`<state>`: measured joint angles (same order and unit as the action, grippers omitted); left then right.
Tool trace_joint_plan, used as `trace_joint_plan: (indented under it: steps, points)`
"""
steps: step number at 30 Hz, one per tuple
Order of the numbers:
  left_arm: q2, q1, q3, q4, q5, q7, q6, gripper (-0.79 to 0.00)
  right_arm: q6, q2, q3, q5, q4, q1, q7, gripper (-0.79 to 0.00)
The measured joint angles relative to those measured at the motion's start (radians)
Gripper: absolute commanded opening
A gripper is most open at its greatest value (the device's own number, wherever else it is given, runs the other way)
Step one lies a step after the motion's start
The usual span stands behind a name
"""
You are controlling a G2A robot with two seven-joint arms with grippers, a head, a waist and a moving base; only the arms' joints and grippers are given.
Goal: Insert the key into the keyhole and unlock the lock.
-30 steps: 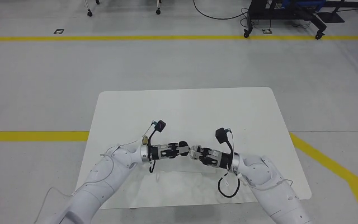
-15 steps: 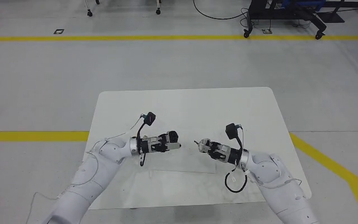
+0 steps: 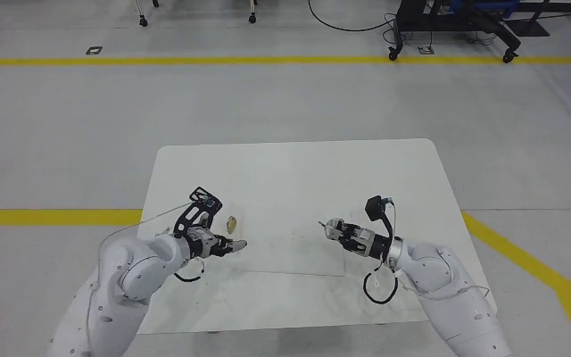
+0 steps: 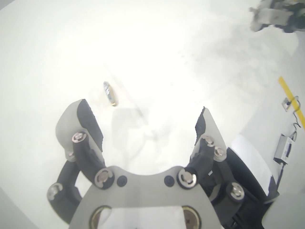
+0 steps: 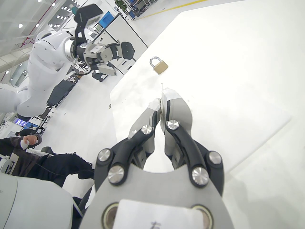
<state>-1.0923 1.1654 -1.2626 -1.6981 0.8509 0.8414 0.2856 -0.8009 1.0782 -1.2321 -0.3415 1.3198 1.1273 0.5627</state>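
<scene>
on the white tabletop (image 3: 294, 170) the padlock (image 5: 159, 65) is seen lying loose beside the wide-open, empty left claw (image 4: 143, 104). the key (image 5: 162, 91) is pinched in the closed right claw (image 5: 162, 98), well apart. unheld, the padlock could be shoved away by the key.

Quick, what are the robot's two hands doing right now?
Left gripper: open, holding nothing.
Right gripper: fingers shut on the thin silver metal key.

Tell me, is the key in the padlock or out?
Out. The right gripper pinches the key, well apart from the padlock lying on the table.
</scene>
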Motion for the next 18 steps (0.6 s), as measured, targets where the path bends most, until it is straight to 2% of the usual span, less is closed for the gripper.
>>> trace_joint_plan:
  steps: [2,4,6,7,12,18]
  points:
    - [-0.006,-0.027,0.026,0.050,0.001,-0.019,-0.029,-0.225,0.000,0.000,0.000,0.000,0.000,0.000,0.000,-0.785]
    - [-0.016,-0.069,0.068,0.105,0.042,-0.036,-0.060,-0.296,0.000,0.000,0.000,0.000,0.000,0.000,0.000,-0.785]
    - [-0.026,-0.111,0.107,0.154,0.059,-0.058,-0.073,-0.425,0.000,0.000,0.000,0.000,0.000,0.000,0.000,-0.785]
    - [-0.030,-0.127,0.119,0.174,0.048,-0.069,-0.071,-0.456,0.000,0.000,0.000,0.000,0.000,0.000,0.000,-0.785]
    - [-0.044,-0.186,0.159,0.247,0.029,-0.083,-0.072,-0.496,0.000,0.000,0.000,0.000,0.000,0.000,0.000,-0.785]
    - [-0.051,-0.212,0.179,0.285,0.019,-0.064,-0.086,-0.526,0.000,0.000,0.000,0.000,0.000,0.000,0.000,-0.785]
